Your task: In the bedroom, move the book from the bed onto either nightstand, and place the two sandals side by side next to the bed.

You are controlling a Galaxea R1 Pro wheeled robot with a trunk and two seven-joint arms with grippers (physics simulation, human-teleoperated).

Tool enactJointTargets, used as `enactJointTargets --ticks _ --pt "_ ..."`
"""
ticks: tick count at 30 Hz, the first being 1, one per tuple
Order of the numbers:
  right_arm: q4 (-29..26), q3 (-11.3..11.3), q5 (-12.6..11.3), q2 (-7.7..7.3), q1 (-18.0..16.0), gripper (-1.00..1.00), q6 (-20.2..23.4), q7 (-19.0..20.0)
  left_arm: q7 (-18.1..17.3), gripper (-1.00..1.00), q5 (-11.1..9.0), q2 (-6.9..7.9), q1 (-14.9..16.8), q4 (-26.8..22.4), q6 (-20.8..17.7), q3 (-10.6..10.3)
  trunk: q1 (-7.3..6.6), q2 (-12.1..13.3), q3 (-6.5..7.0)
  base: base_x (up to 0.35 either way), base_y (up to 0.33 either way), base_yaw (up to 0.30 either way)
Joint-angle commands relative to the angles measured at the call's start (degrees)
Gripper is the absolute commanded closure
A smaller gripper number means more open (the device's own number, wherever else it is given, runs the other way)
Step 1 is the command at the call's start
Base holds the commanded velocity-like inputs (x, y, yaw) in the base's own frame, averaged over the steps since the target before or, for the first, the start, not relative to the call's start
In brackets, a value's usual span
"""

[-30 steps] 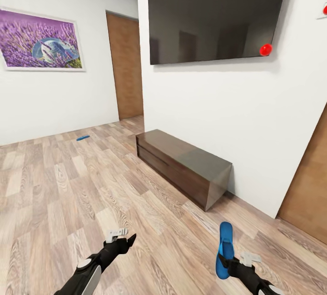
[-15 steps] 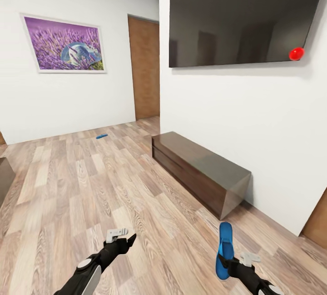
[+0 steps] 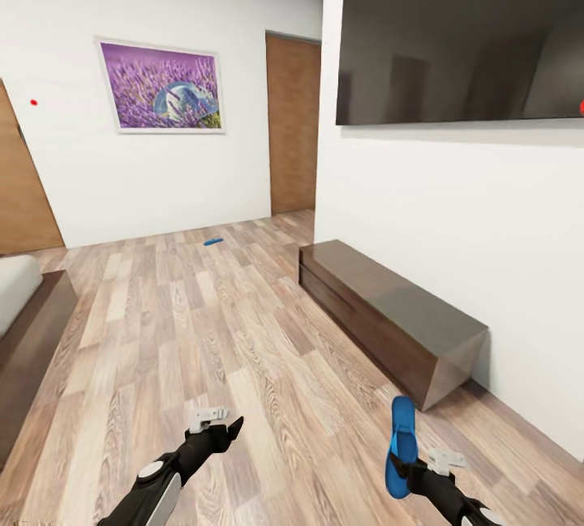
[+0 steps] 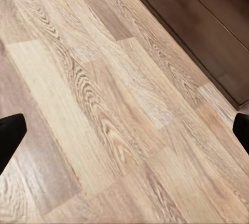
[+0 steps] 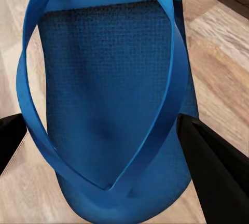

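Spanning the bedroom, plank floor (image 3: pixel 203 331) underlies right gripper (image 3: pixel 403 461) clamping 1 sandal (image 3: pixel 401 445), left gripper (image 3: pixel 221 427) apart.

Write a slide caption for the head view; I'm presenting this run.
Right gripper carrying one blue sandal across the bedroom's wood floor, the other sandal lying far ahead.

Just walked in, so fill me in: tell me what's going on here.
The robot is crossing the bedroom with one blue sandal clamped in its right pincer. Its left pincer is open and empty. The other sandal lies on the wood floor by the far wall, and the bed edges in at left.
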State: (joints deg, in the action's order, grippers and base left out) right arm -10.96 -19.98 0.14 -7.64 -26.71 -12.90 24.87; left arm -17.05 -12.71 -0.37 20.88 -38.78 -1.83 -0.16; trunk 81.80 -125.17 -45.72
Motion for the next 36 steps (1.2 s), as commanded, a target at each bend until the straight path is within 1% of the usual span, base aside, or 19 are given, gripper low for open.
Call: enactJointTargets --ticks 1,5,17,23,36 --pt "0.06 -0.33 0.03 -0.02 -0.04 1.0 -0.11 0.37 -0.18 -1.0 -0.57 -0.01 0.04 0.02 -0.19 -0.01 -0.24 0.39 0.13 0.0 0.0 0.252" --pt "0.06 -0.33 0.03 -0.01 -0.01 1.0 -0.11 0.37 -0.18 -1.0 -0.57 -0.04 0.04 0.02 -0.19 -0.01 -1.12 2.0 0.85 0.0 0.0 0.252" --pt "0.06 -0.33 0.03 -0.01 -0.02 1.0 -0.11 0.36 -0.05 -1.0 -0.57 -0.01 0.04 0.02 -0.18 -0.01 -1.12 2.0 0.85 0.002 0.0 0.252" --pt "0.06 -0.33 0.03 -0.01 -0.02 1.0 -0.11 0.36 -0.16 -1.0 -0.57 -0.01 0.04 0.03 -0.11 -0.01 -1.12 2.0 0.85 0.121 0.0 0.256" --pt "0.06 -0.33 0.08 -0.01 -0.01 1.0 -0.11 0.36 0.17 -1.0 -0.49 -0.15 0.04 0.92 -0.11 -0.01 -1.12 2.0 0.85 0.008 0.0 0.269"
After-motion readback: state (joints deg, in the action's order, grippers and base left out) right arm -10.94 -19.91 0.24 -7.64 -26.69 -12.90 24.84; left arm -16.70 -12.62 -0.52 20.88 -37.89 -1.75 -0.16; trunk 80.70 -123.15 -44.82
